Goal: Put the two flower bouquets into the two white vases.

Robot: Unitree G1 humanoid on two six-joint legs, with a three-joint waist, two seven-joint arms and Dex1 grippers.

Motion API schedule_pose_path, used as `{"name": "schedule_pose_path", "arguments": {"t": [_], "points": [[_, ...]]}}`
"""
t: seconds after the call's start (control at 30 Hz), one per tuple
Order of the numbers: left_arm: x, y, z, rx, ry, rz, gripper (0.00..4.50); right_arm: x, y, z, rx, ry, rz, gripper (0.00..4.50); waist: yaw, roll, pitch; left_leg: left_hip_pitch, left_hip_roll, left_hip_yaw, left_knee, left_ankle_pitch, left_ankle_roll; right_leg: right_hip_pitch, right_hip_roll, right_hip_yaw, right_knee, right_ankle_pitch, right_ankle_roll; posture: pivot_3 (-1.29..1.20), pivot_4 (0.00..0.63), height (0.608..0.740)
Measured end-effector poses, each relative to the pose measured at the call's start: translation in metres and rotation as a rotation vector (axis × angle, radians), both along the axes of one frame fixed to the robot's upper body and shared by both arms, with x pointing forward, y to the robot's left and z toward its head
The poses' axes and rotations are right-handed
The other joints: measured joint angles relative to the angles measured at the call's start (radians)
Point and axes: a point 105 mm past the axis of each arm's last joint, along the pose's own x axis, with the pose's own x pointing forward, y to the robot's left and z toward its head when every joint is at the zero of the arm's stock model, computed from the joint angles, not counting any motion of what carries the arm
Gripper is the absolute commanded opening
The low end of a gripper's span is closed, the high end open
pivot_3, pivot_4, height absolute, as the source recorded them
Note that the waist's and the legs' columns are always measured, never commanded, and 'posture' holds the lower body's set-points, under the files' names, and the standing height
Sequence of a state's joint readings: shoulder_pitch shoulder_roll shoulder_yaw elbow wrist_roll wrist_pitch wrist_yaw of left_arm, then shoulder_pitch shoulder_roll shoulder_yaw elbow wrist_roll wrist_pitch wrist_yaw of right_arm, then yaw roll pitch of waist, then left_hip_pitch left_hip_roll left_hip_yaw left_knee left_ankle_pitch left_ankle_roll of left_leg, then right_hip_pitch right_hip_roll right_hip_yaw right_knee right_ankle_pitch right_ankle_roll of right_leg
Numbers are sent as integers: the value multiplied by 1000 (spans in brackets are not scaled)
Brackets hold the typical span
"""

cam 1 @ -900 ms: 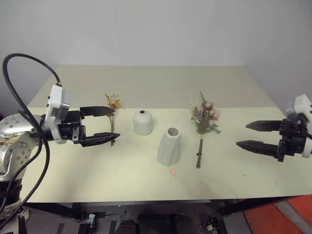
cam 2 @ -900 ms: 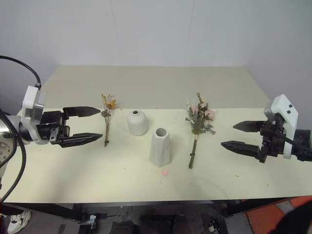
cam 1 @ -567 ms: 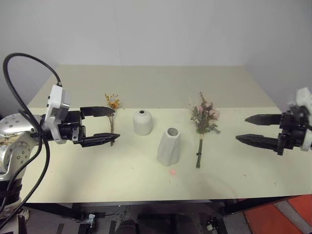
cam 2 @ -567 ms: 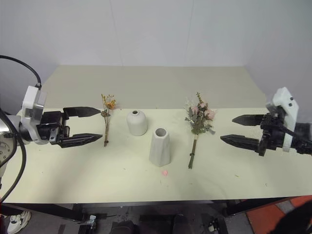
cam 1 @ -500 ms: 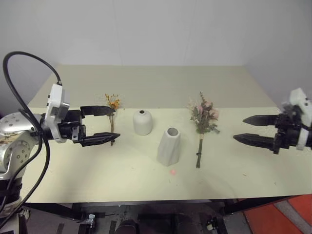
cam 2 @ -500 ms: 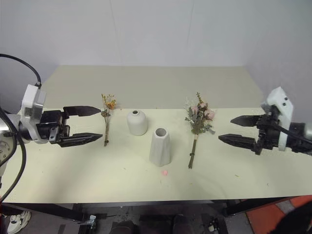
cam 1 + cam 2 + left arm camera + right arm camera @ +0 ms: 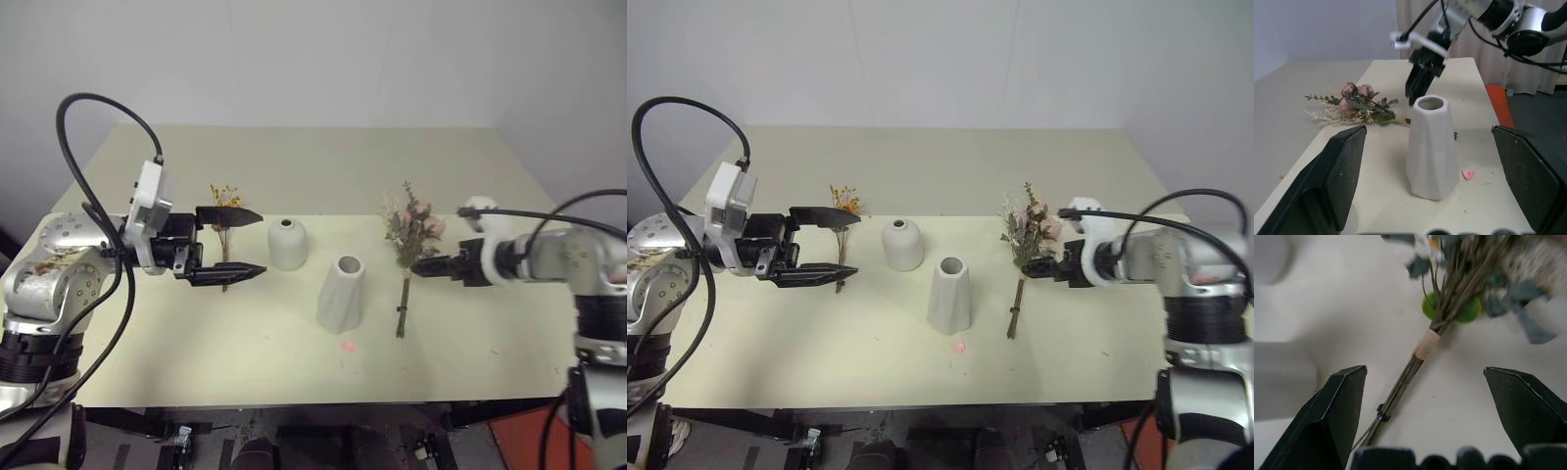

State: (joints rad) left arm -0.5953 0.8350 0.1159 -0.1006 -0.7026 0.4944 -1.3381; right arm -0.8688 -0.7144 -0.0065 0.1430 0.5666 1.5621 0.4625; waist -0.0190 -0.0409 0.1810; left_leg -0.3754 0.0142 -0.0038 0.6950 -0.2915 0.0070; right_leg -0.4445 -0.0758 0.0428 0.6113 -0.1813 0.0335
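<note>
Nothing is placed yet: both vases stand empty. The right gripper (image 7: 1422, 377), jaws spread, hovers over the rose bouquet's (image 7: 411, 235) stem. The left gripper (image 7: 240, 242), also spread, is high above the sprig (image 7: 226, 220). The dome vase (image 7: 287, 245) sits just beyond its tips, the faceted vase (image 7: 340, 294) between both hands. A pink scrap (image 7: 347, 345) lies nearby.

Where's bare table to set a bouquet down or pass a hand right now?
Free: the far table strip behind both vases, and the near edge in front of the tall vase, apart from a small pink speck. Crowded: the middle row, from small sprig and round vase across to large bouquet.
</note>
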Motion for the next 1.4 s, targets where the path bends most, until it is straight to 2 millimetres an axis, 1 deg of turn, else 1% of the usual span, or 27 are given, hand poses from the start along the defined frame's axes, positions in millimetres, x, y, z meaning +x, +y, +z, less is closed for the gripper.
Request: {"name": "schedule_pose_path", "arguments": {"t": [0.2, 0.3, 0.37, 0.5, 0.6, 0.67, 0.7, 0.8, 0.87, 0.97, 1.0, 1.1, 1.17, 1.23, 1.3, 1.4], "points": [[1, 0, -2, 12, -8, 3, 4468, 19, 5, -6, -60, 53, -66, 4500, -2, 0, 0, -11, 0, 0, 0, 0, 0, -9, 0, 0, 1, 4, 1, 0, 150, 740], [1, 1, -4, 14, -4, 11, 4468, 27, 8, -17, -111, 91, -93, 4500, -6, 0, 0, -13, 0, 0, 1, 0, 0, -12, 0, -1, 1, 4, 1, 0, 150, 740], [0, 1, -6, 14, 0, 18, 4468, 33, 8, -15, -131, 85, -102, 4500, -11, 0, 0, -13, 0, 0, 1, 0, 0, -11, 0, -1, 1, 4, 1, 0, 150, 740], [-3, 2, -9, 17, -4, 28, 4468, 36, 13, -16, -157, 95, -82, 4500, -20, 0, 0, -13, 0, 0, 1, 0, 0, -11, 0, -1, 2, 4, 1, 0, 150, 740], [-3, 3, -9, 13, -7, 39, 4500, 38, 24, -16, -161, 96, -51, 3939, -27, 0, 0, -12, 0, 0, 1, 1, -1, -11, 0, -1, 3, 5, 1, 0, 150, 740], [-4, 2, -9, 14, -11, 42, 4500, 38, 33, -17, -166, 97, -21, 3336, -33, 1, 0, -11, 0, 0, 1, 1, -1, -11, 0, -1, 4, 5, 1, 0, 150, 740], [-5, 1, -9, 15, -14, 40, 4500, 38, 36, -17, -177, 96, -8, 2920, -35, 1, 0, -11, 1, -1, 1, 1, -1, -11, 1, -1, 5, 5, 0, 0, 150, 740], [-6, 1, -11, 15, -10, 42, 4500, 37, 45, -19, -191, 91, 29, 1935, -40, 1, 0, -10, 0, -1, 1, 1, -1, -11, 1, -1, 6, 5, 0, 0, 150, 740], [-6, 1, -11, 14, -10, 46, 4500, 35, 49, -20, -190, 97, 41, 1189, -42, 1, 0, -10, 0, -1, 1, 1, -2, -11, 0, -1, 7, 5, 0, 0, 150, 740], [-5, 1, -11, 12, -11, 55, 4500, 31, 51, -20, -157, 123, 30, 290, -42, 1, 0, -10, 0, -1, 1, 1, -2, -11, 0, -1, 8, 5, 0, 0, 150, 740], [-5, 1, -11, 11, -10, 56, 4500, 30, 50, -21, -145, 130, 21, 229, -41, 1, 0, -10, 0, -1, 1, 1, -2, -11, 0, -1, 8, 5, 0, 0, 150, 740], [-4, 2, -11, 9, -7, 60, 4500, 28, 43, -22, -127, 125, -16, 229, -38, 1, 0, -10, 0, -1, 2, 1, -2, -11, 0, -1, 8, 5, 0, 0, 150, 740], [-3, 4, -11, 5, -1, 67, 4500, 29, 34, -22, -108, 88, -62, 229, -32, 1, 0, -11, 0, -1, 2, 1, -2, -11, 0, -1, 8, 5, 0, 0, 150, 740], [-2, 5, -12, 2, 5, 73, 4500, 32, 23, -19, -75, 14, -117, 229, -26, 1, 0, -11, 0, -1, 2, 1, -2, -12, 0, -1, 8, 5, 0, 0, 150, 740], [0, 9, -11, -1, 17, 87, 4500, 35, 16, -9, -43, -101, -164, 229, -24, 1, 0, -11, 0, -1, 2, 1, -2, -12, 0, -1, 9, 5, 0, 0, 150, 740], [-1, 11, -12, 7, 28, 84, 4500, 39, 10, 23, 48, -338, -223, 229, -26, 1, 0, -11, 0, -1, 2, 2, -2, -13, 0, -1, 9, 5, 0, 0, 150, 740]]}}
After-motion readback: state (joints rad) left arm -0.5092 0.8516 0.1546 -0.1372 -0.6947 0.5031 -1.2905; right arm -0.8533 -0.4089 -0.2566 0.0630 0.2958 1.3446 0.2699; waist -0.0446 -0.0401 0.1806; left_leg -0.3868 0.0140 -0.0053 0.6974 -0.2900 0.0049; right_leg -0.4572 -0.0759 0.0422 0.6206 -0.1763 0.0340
